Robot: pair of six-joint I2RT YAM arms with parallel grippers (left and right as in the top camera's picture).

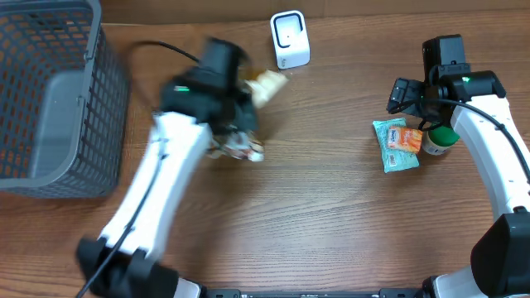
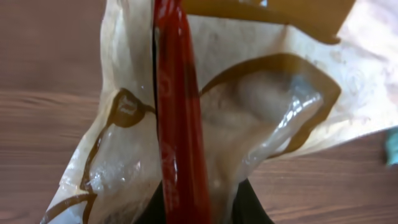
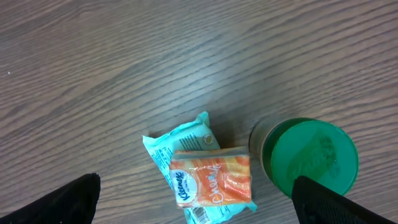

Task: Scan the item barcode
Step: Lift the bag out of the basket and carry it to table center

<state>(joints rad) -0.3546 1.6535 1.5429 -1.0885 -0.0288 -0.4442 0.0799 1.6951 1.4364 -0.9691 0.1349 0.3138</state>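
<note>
Left gripper [image 2: 199, 210] clenched on bag [image 2: 267, 118], near scanner [image 1: 290, 39]; right gripper [image 3: 199, 208] released above tissue pack [image 3: 211, 180]

Mock shop checkout on a test bench: wood-grain table [image 1: 331, 223], white barcode scanner [image 1: 290, 39], grey mesh basket [image 1: 112, 108], tissue packs [image 1: 397, 142], two robot arms.
</note>
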